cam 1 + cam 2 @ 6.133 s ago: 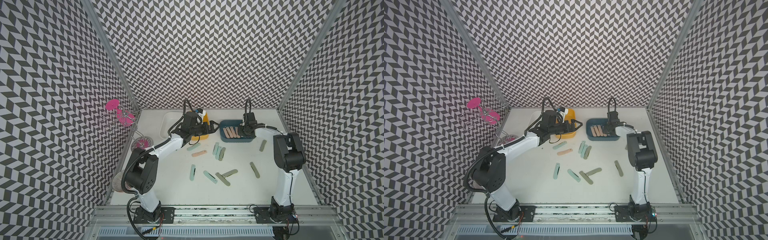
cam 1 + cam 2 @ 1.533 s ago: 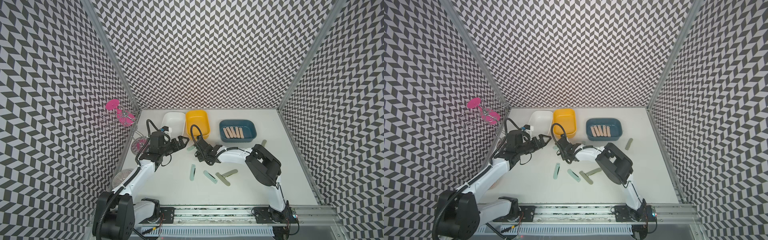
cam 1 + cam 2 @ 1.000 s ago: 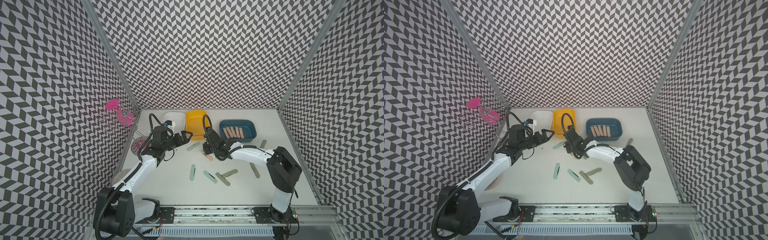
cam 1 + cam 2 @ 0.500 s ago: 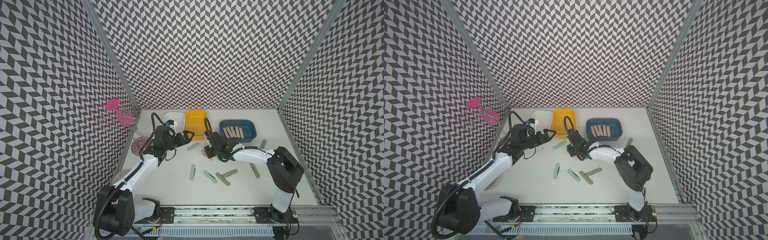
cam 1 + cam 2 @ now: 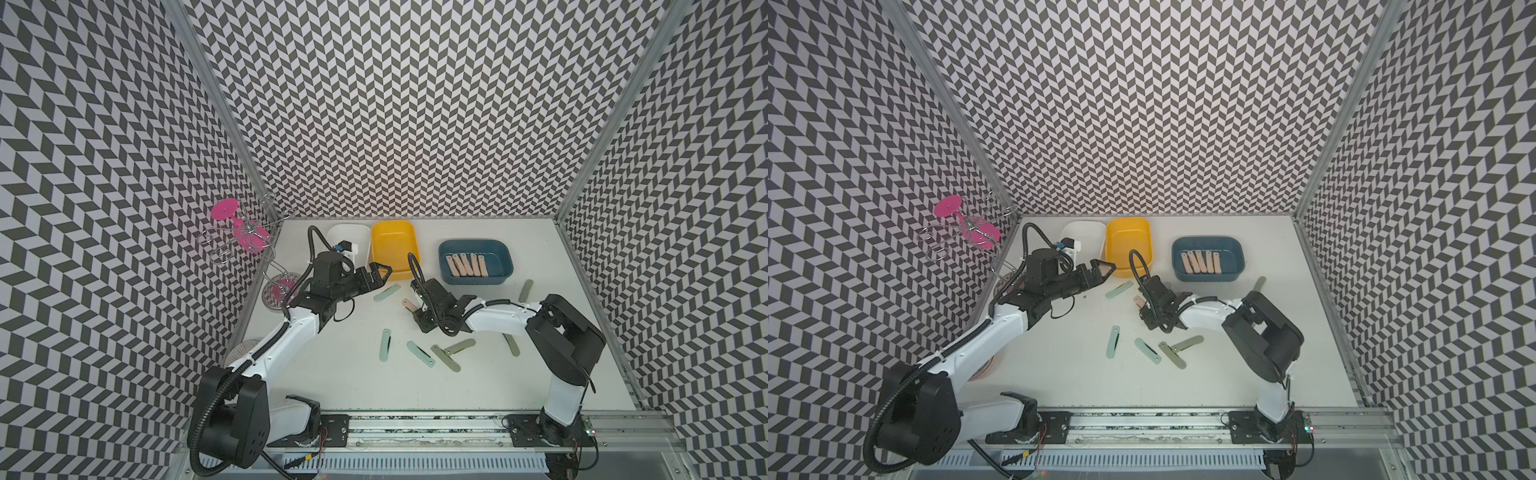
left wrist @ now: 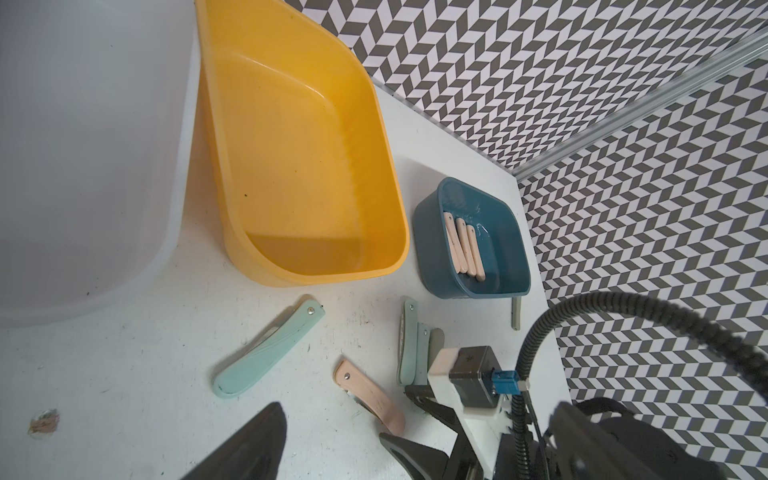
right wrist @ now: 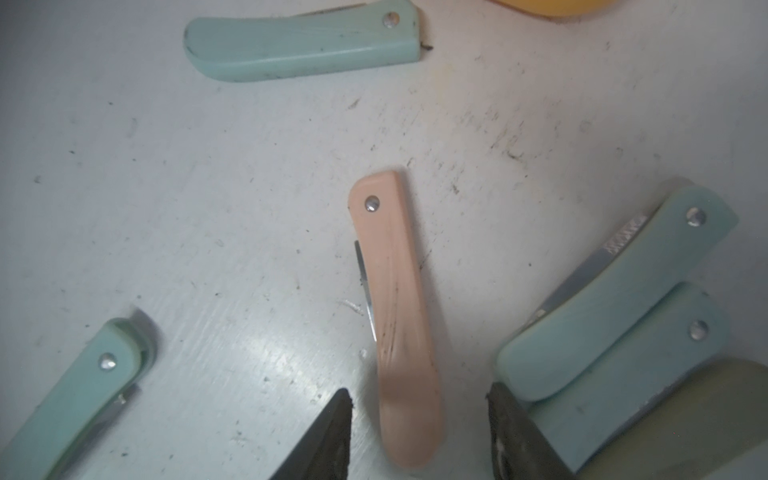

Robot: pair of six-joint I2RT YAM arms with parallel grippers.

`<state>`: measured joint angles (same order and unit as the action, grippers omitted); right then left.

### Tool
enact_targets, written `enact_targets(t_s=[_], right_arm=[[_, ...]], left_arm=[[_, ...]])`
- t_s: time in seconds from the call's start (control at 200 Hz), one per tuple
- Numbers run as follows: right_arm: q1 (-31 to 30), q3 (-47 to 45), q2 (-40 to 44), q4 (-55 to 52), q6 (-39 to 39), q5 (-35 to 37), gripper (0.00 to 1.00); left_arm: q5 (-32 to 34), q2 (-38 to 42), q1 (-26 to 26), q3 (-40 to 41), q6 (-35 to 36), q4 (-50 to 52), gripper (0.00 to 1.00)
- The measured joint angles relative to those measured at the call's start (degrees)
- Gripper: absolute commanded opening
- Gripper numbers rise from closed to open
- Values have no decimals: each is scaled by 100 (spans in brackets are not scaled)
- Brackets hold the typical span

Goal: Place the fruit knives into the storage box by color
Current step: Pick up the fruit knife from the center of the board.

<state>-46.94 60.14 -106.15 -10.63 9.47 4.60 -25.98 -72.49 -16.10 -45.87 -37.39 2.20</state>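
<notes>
A peach-pink fruit knife (image 7: 395,316) lies flat on the white table, its rounded end between the tips of my open right gripper (image 7: 419,415), with a gap on each side. In both top views that right gripper (image 5: 417,309) (image 5: 1144,309) is low over the knife (image 5: 409,305) in front of the yellow storage box (image 5: 392,249). My left gripper (image 5: 380,272) hovers open and empty near that box's front edge. The blue box (image 5: 498,253) holds several peach knives (image 5: 465,265). The white box (image 5: 357,232) shows nothing inside.
Two stacked mint knives (image 7: 615,299) lie right beside one right finger. Mint knives (image 5: 386,293) (image 5: 385,345) (image 5: 419,353) and grey-green ones (image 5: 446,359) (image 5: 512,345) (image 5: 525,291) are scattered on the table. A wire rack with a pink goblet (image 5: 239,224) stands at the left wall.
My right gripper has gone from shut to open and settled lower around the peach knife's end. The left gripper has moved to the left.
</notes>
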Motion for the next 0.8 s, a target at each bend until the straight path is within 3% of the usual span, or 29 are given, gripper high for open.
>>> enact_targets(t_s=[0.185, 0.536, 0.801], right_arm=[[-63, 79, -153, 118, -48, 22, 48], [-127, 151, -262, 247, -46, 208, 23], [-149, 151, -199, 232, 7, 195, 18]], left_arm=[[37, -31, -33, -11, -4, 0, 100], [85, -37, -55, -13, -26, 0, 100], [85, -57, -127, -24, -74, 0, 100]])
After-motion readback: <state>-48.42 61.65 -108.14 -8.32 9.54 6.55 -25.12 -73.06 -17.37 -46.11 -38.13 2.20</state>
